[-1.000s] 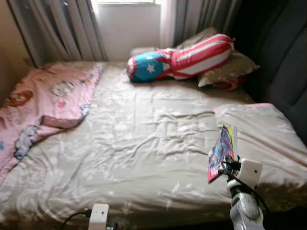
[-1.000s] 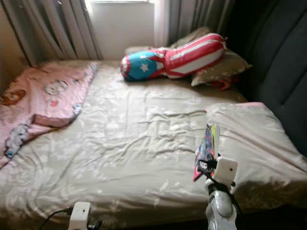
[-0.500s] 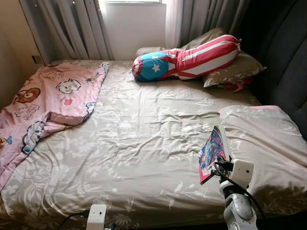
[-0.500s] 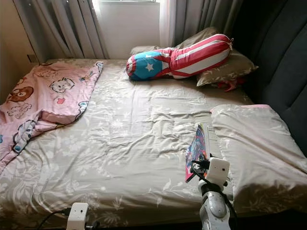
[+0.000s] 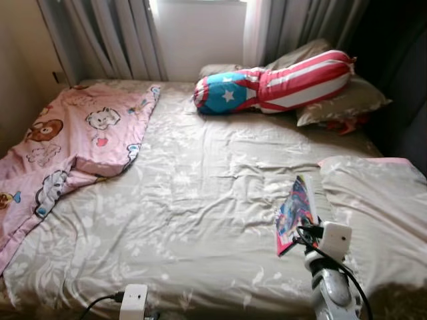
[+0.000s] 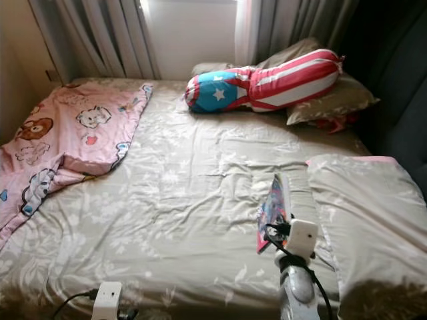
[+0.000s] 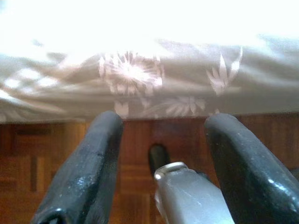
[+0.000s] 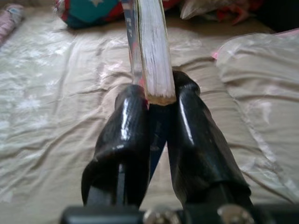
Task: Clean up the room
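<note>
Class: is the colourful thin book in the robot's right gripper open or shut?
Shut. The colourful thin book shows its closed page edge, clamped between the right gripper's black fingers.

Book (image 8: 152, 51) top cut off by frame edge beyond right claw (image 8: 159, 116); cover print too blurred to read. Bed (image 7: 187, 88) overexposed, washed out beyond left claw (image 7: 161, 135).

Glossy book (image 5: 294, 213), seemingly cotton bedsheet (image 5: 200, 200)
</note>
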Tool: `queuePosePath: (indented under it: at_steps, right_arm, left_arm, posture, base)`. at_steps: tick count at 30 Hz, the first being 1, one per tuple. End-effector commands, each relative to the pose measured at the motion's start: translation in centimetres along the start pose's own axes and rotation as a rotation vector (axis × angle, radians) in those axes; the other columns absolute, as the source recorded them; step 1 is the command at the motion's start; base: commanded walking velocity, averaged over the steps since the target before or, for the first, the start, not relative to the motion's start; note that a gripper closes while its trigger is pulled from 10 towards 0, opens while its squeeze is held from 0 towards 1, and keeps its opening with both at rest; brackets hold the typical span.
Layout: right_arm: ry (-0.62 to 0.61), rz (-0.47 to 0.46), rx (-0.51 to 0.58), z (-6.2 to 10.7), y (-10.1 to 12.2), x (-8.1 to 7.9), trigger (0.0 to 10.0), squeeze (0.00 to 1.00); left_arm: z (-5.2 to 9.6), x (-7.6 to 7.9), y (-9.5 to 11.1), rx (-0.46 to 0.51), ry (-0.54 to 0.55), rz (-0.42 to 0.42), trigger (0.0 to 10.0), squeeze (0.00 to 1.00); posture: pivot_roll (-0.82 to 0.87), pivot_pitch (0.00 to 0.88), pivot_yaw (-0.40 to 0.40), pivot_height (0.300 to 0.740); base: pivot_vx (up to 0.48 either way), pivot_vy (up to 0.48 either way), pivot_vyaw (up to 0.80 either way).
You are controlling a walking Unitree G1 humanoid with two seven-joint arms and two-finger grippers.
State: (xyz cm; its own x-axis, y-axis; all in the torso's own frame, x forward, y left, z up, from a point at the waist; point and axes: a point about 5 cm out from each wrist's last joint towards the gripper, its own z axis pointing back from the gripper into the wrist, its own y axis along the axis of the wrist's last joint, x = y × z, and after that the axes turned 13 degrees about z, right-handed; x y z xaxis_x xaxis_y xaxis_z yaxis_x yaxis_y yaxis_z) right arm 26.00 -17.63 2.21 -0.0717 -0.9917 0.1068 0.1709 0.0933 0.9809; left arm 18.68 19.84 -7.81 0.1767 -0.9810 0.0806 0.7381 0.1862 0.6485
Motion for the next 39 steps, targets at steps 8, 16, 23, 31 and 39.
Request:
queuePosePath:
  at_steps: [8, 16, 23, 31, 39]
  right_arm:
    - [-0.015, 0.001, 0.048, -0.3, 1.0, 0.5, 10.0, 0.00]
    - [-0.036, -0.008, 0.053, -0.3, 1.0, 0.7, 10.0, 0.00]
    - [-0.065, -0.031, 0.065, -0.1, 1.1, 1.2, 10.0, 0.00]
    - [-0.082, -0.066, 0.089, 0.2, 1.6, 1.3, 10.0, 0.00]
    - [-0.091, -0.067, 0.092, 0.3, 1.6, 1.4, 10.0, 0.00]
  left_arm:
    - [0.0, 0.5, -0.2, -0.001, -0.020, 0.004, 10.0, 0.00]
    - [-0.4, 1.2, 2.2, 0.105, -0.060, -0.002, 10.0, 0.00]
    - [-0.4, 2.3, 7.0, 0.354, -0.121, 0.057, 10.0, 0.00]
    - [0.9, 2.9, 10.5, 0.586, -0.196, 0.074, 10.0, 0.00]
    - [1.5, 3.5, 11.6, 0.656, -0.226, 0.081, 10.0, 0.00]
  posture:
    - [-0.08, 0.000, -0.030, 0.731]
    - [-0.09, 0.000, -0.026, 0.731]
    - [-0.10, 0.000, -0.013, 0.731]
    - [-0.11, 0.000, -0.007, 0.731]
    - [-0.11, 0.000, -0.004, 0.731]
  base:
    - [0.000, 0.000, 0.15]
    - [0.000, 0.000, 0.00]
    - [0.000, 0.000, 0.00]
    - [0.000, 0.000, 0.00]
    - [0.000, 0.000, 0.00]
